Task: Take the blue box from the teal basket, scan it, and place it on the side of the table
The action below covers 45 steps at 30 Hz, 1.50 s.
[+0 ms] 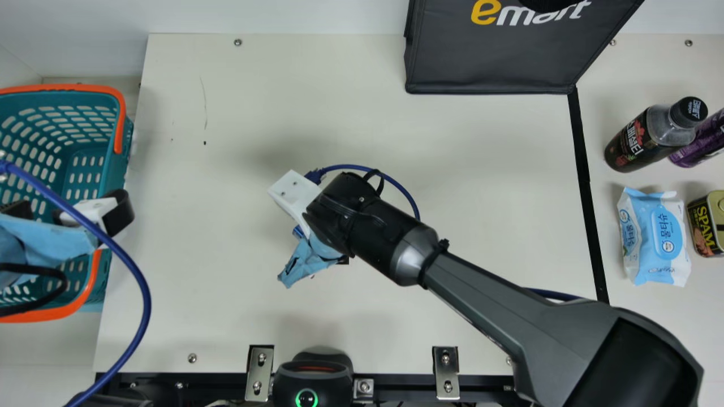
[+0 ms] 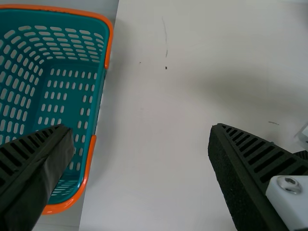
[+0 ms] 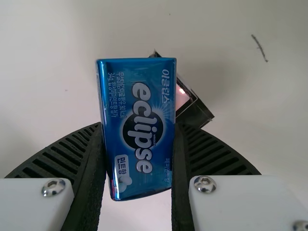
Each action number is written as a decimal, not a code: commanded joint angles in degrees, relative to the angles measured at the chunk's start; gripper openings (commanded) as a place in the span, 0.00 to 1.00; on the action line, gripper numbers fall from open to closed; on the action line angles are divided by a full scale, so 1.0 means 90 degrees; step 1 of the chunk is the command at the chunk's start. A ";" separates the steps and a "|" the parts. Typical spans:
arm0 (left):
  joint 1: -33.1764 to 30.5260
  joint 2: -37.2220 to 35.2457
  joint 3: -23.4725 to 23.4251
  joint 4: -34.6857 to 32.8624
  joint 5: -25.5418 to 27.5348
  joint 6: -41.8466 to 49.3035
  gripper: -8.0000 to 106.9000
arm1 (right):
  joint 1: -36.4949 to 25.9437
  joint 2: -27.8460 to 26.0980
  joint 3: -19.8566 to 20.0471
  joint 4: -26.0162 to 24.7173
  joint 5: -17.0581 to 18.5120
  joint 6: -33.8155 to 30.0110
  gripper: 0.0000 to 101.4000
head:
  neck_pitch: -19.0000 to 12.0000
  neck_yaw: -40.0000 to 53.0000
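Right gripper [image 3: 138,127]: clamped on the blue box [image 3: 144,77], one ribbed finger against each long side. The box's long axis runs the way the fingers point, one end jutting past the tips; its broad printed face is turned to the wrist camera. Just beyond it is a dark-edged thing [image 3: 195,113] with a small red glint, partly hidden; what it is cannot be told.

All clock directions are taken from the right gripper in the main view, 12 being the table's far edge. The scanner [image 1: 311,370], its ring lit green, is at 6 o'clock, at the near edge. The right arm [image 1: 486,294] comes in from 4 o'clock. It has the box, so the next move is likely its own: turning the code towards that 6 o'clock scanner. Whether a scan is done cannot be told.

At 9 o'clock, the left gripper [image 2: 139,130] has its fingers spread, nothing between them, by the teal basket [image 2: 96,110]. At 3 o'clock, past a black strip [image 1: 588,198], are wet wipes [image 1: 656,237] and a can [image 1: 707,226], probably the side meant for setting down.

The right wrist view gives the grip and the printed face; the main view gives the scanner's bearing.
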 commanded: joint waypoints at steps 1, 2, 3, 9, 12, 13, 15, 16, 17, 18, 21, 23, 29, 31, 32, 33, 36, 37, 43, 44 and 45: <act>0.0000 0.0000 0.0000 0.0000 0.0000 0.0000 0.85 | 0.0011 0.0027 0.0023 -0.0059 -0.0057 0.0049 0.00 | -0.0184 0.0000; 0.0000 0.0000 0.0000 0.0000 0.0000 0.0000 0.85 | 0.0017 0.0044 0.0038 -0.0079 -0.0084 0.0074 0.00 | -0.0184 0.0000; 0.0000 0.0000 0.0000 0.0000 0.0000 0.0000 0.85 | 0.0021 0.0060 0.0052 -0.0098 -0.0110 0.0098 0.00 | -0.0184 0.0000; 0.0000 0.0000 0.0000 0.0000 0.0000 0.0000 0.85 | 0.0040 0.0133 0.0133 -0.0181 -0.0243 0.0195 0.00 | -0.0184 0.0000; 0.0000 0.0000 0.0000 0.0000 0.0000 0.0000 0.85 | 0.0049 0.0159 0.0170 -0.0207 -0.0292 0.0220 0.07 | -0.0184 0.0000; 0.0000 0.0000 0.0000 0.0000 0.0000 0.0000 0.85 | 0.0052 0.0165 0.0177 -0.0211 -0.0302 0.0226 0.10 | -0.0184 0.0000; 0.0000 0.0000 0.0000 0.0000 0.0000 0.0000 0.85 | 0.0055 0.0175 0.0196 -0.0216 -0.0322 0.0231 0.14 | -0.0184 0.0000; 0.0000 0.0000 0.0000 0.0000 0.0000 0.0000 0.85 | 0.0056 0.0179 0.0205 -0.0217 -0.0332 0.0233 0.17 | -0.0184 0.0000; 0.0000 0.0000 0.0000 0.0000 0.0000 0.0000 0.85 | 0.0057 0.0182 0.0215 -0.0212 -0.0341 0.0232 0.20 | -0.0184 0.0000; 0.0000 0.0000 0.0000 0.0000 0.0000 0.0000 0.85 | 0.0056 0.0184 0.0225 -0.0204 -0.0352 0.0226 0.23 | -0.0184 0.0000; 0.0000 0.0000 0.0000 0.0000 0.0000 0.0000 0.85 | 0.0055 0.0184 0.0255 -0.0193 -0.0377 0.0214 0.04 | -0.0184 0.0000; 0.0000 0.0000 0.0000 0.0000 0.0000 0.0000 0.85 | 0.0053 0.0184 0.0268 -0.0192 -0.0383 0.0211 0.00 | -0.0184 0.0000; 0.0000 0.0000 0.0000 0.0000 0.0000 0.0000 0.85 | 0.0038 0.0174 0.0298 -0.0182 -0.0395 0.0213 0.00 | -0.0184 0.0000; 0.0000 0.0000 0.0000 0.0000 0.0000 0.0000 0.85 | 0.0032 0.0166 0.0305 -0.0172 -0.0398 0.0211 0.00 | -0.0184 0.0000; 0.0000 0.0000 0.0000 0.0000 0.0000 0.0000 0.85 | 0.0028 0.0163 0.0305 -0.0166 -0.0398 0.0209 0.00 | -0.0184 0.0000; 0.0000 0.0000 0.0000 0.0000 0.0000 0.0000 0.85 | 0.0025 0.0159 0.0305 -0.0160 -0.0397 0.0207 0.00 | -0.0184 0.0000; 0.0000 0.0000 0.0000 0.0000 0.0000 0.0000 0.85 | 0.0017 0.0149 0.0299 -0.0142 -0.0393 0.0202 0.00 | -0.0184 0.0000; 0.0000 0.0000 0.0000 0.0000 0.0000 0.0000 0.85 | 0.0015 0.0146 0.0296 -0.0136 -0.0391 0.0201 0.00 | -0.0184 0.0000; 0.0000 0.0000 0.0000 0.0000 0.0000 0.0000 0.85 | 0.0009 0.0130 0.0271 -0.0118 -0.0378 0.0216 0.00 | -0.0184 0.0000; 0.0000 0.0000 0.0000 0.0000 0.0000 0.0000 0.85 | 0.0008 0.0127 0.0266 -0.0118 -0.0373 0.0221 0.00 | -0.0184 0.0000; 0.0000 0.0000 0.0000 0.0000 0.0000 0.0000 0.85 | 0.0008 0.0124 0.0258 -0.0118 -0.0366 0.0227 0.00 | -0.0184 0.0000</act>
